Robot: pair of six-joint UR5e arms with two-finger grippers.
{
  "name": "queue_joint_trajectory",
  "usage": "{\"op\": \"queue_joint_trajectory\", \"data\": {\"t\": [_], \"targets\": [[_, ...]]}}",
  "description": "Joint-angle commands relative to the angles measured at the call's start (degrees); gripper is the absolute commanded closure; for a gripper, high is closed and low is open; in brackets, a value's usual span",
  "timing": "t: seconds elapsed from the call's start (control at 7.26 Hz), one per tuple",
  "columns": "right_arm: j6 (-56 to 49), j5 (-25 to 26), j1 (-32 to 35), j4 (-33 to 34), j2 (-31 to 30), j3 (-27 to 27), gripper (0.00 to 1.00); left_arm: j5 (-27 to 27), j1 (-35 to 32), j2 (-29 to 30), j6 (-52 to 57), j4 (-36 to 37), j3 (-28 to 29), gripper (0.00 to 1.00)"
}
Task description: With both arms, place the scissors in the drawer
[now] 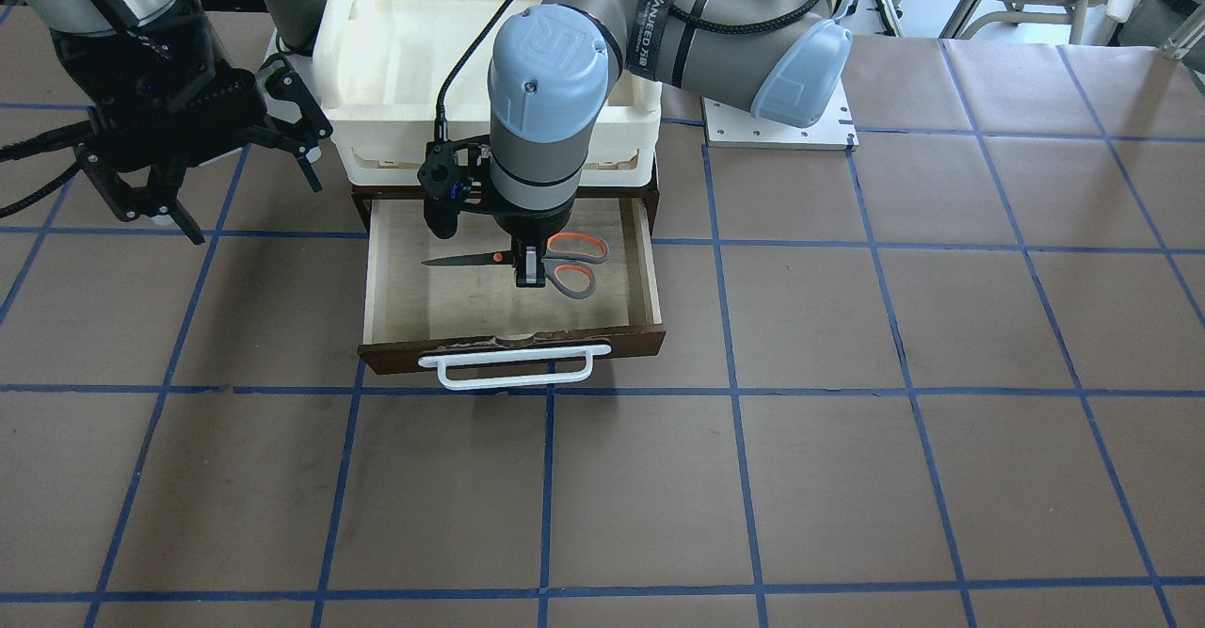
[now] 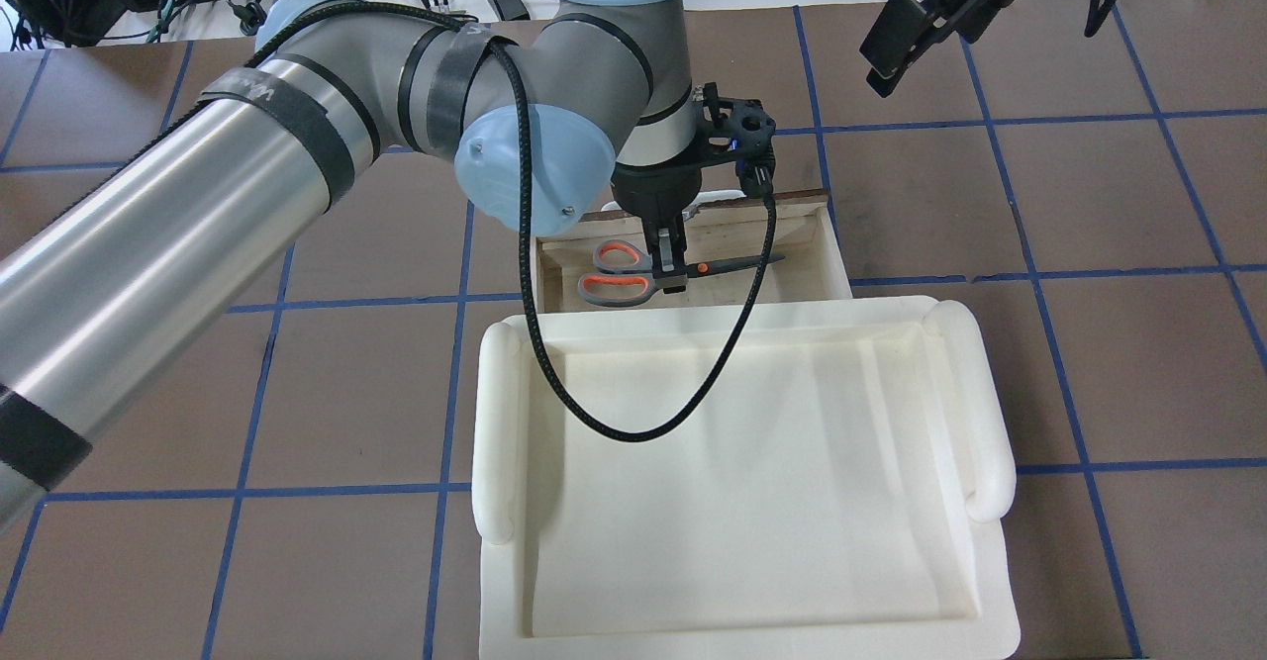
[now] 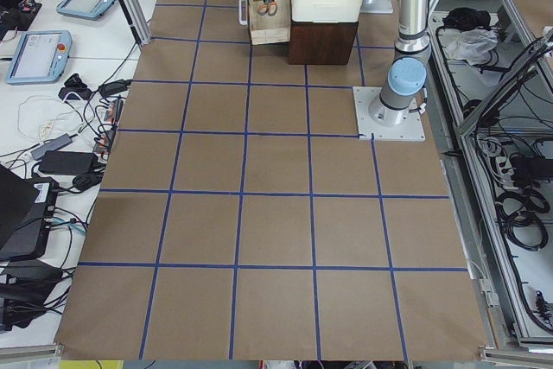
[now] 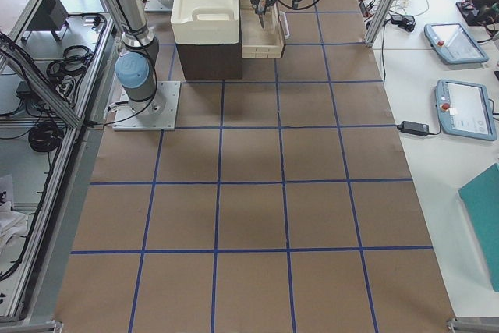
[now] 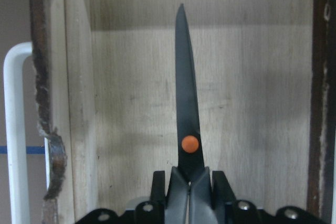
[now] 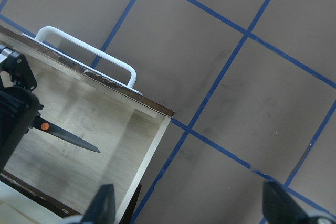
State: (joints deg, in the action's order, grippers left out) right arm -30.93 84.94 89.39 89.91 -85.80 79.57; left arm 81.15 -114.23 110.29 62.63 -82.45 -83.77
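The scissors (image 5: 187,98) are sitting inside the open drawer (image 1: 452,303), blades lying parallel to its front. The left gripper (image 1: 530,268) is pinching them just behind the orange pivot, fingers narrow around the shank. I cannot tell whether they are touching the plywood floor. The likely step is the release. The gripper should be lowering until the scissors lie flat before parting its fingers only slightly. Then it should be rising straight, avoiding the cream tray (image 1: 339,35) sitting on top of the cabinet. The right gripper (image 6: 191,208) is hanging beside the drawer, fingers spread wide and holding nothing, within reach of the white loop handle (image 1: 513,369).
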Motion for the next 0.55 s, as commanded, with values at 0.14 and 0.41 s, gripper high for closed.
{"op": "queue_joint_trajectory", "data": {"t": [0.14, 0.41], "targets": [[7.79, 0.67, 0.08, -0.26, -0.60, 0.85, 0.00, -0.29, -0.29, 0.45, -2.06, 0.01, 0.01, 0.98], [8.17, 0.23, 0.00, -0.70, -0.69, 0.94, 0.00, -0.29, -0.55, 0.80, -2.07, 0.10, 0.01, 0.97]]}}
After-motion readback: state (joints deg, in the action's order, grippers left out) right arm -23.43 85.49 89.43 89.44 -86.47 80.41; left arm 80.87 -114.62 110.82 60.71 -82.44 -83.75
